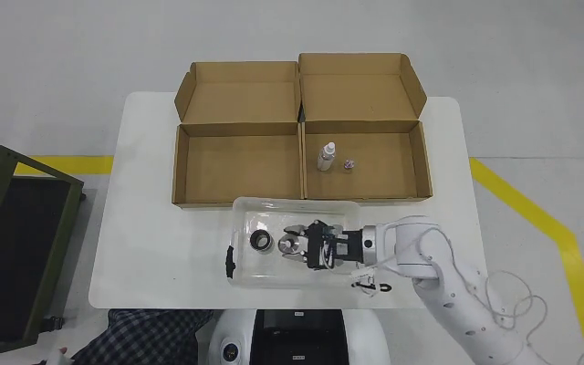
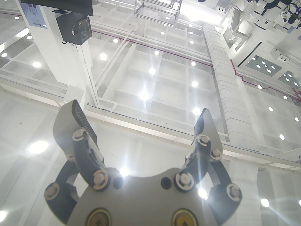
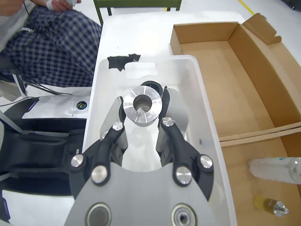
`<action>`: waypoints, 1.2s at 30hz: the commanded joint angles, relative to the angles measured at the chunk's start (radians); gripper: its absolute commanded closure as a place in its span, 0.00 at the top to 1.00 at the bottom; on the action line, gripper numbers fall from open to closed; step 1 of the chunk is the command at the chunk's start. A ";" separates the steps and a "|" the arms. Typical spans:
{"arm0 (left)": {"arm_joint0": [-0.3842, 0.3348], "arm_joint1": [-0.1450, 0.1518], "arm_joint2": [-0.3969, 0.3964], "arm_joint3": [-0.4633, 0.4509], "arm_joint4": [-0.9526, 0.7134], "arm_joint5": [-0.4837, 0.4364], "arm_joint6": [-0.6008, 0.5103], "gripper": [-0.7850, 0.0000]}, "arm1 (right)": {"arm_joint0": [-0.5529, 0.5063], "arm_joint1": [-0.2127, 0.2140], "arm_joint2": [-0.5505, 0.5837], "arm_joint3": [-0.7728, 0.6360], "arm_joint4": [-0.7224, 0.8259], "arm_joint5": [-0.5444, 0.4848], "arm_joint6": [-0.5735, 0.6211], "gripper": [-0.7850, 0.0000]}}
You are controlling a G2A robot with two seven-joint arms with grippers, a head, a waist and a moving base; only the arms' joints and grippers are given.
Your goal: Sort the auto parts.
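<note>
The white right arm (image 1: 438,269) is extended in from the front right corner of the desk (image 1: 146,228), with its forearm raised over the clear plastic tray. The right hand (image 3: 143,96) is clamped on a silver metal ring with a round bore (image 3: 151,109), one finger pressed to each side. The left hand (image 2: 138,116) is held spread wide and is pointed up at the ceiling (image 2: 164,71).

No writing is clear enough to read. A pale blue banner (image 2: 33,15) on a white pillar (image 2: 47,55) carries large characters, too blurred to make out. A clear plastic bottle (image 3: 274,171) in a brown cardboard box (image 3: 237,203) bears a small, illegible teal mark.
</note>
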 commanded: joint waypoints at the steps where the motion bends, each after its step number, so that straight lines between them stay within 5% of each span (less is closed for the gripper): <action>1: 0.000 0.000 0.000 0.000 0.000 0.000 0.000 1.00 | -0.006 0.003 0.021 -0.001 0.017 -0.004 -0.032 0.00; 13: 0.000 0.000 0.000 0.000 0.000 0.000 0.000 1.00 | -0.039 0.018 0.127 -0.008 0.121 -0.023 -0.175 0.00; 36: 0.000 0.000 0.000 0.000 0.000 0.000 0.000 1.00 | -0.040 0.029 0.177 -0.002 0.196 0.000 -0.208 0.00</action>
